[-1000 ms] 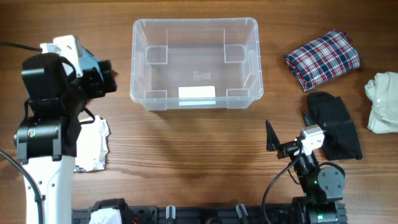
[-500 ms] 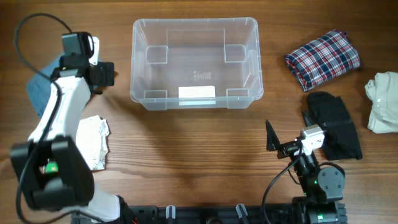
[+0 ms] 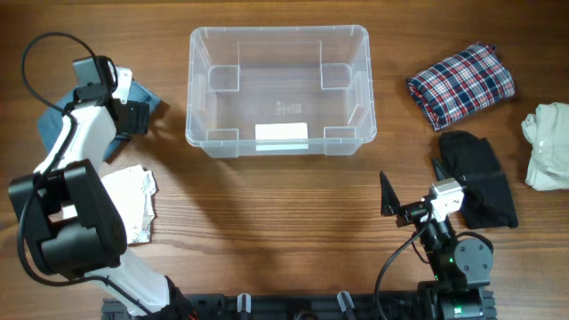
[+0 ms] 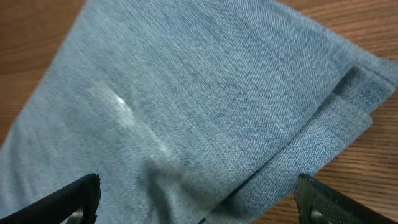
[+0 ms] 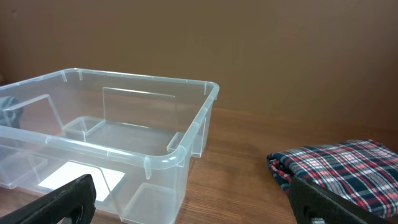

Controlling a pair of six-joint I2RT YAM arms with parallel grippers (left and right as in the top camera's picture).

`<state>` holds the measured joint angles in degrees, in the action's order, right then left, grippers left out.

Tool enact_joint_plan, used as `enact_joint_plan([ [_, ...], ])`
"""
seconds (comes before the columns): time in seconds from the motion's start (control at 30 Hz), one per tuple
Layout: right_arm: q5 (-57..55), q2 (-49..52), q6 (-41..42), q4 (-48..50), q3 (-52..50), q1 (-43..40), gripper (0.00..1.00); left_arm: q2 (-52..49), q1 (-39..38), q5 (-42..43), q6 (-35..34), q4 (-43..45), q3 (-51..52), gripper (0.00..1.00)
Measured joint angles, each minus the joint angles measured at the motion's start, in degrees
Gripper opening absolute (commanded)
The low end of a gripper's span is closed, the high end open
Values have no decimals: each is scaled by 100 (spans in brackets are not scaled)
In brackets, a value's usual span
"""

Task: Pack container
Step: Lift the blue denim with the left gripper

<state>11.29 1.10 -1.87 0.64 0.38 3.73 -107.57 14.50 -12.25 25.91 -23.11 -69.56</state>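
The container [image 3: 277, 89] stands at the top centre of the overhead view, open side up. To its left, the left gripper [image 4: 199, 202] hovers over folded denim [image 4: 205, 106], fingers wide apart. At lower right, the right gripper [image 5: 196, 205] faces the container, fingers also spread. A plaid cloth [image 3: 460, 83] lies at upper right, with a black cloth [image 3: 480, 178] below it.

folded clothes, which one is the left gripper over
The blue denim piece, left of the container: the left gripper hangs open right above it. The plaid, black, cream and white ones lie elsewhere.
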Motion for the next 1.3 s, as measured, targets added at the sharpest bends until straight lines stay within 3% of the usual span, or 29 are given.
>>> enact_joint_plan([
  [0.47, 0, 0, 0, 0, 0, 0, 100, -570, 22, -291, -9, 560, -42, 100],
  [0.73, 0, 0, 0, 0, 0, 0, 100, -645, 13, -636, -1982, 496, -55, 100],
  [0.83, 0, 0, 2, 0, 0, 0, 100, -645, 13, -640, -2234, 509, -57, 100],
  [1.23, 0, 0, 2, 0, 0, 0, 100, -660, -160, -350, -424, 511, -74, 99],
  [1.3, 0, 0, 0, 0, 0, 0, 100, -660, -245, -195, -170, 496, -90, 92],
])
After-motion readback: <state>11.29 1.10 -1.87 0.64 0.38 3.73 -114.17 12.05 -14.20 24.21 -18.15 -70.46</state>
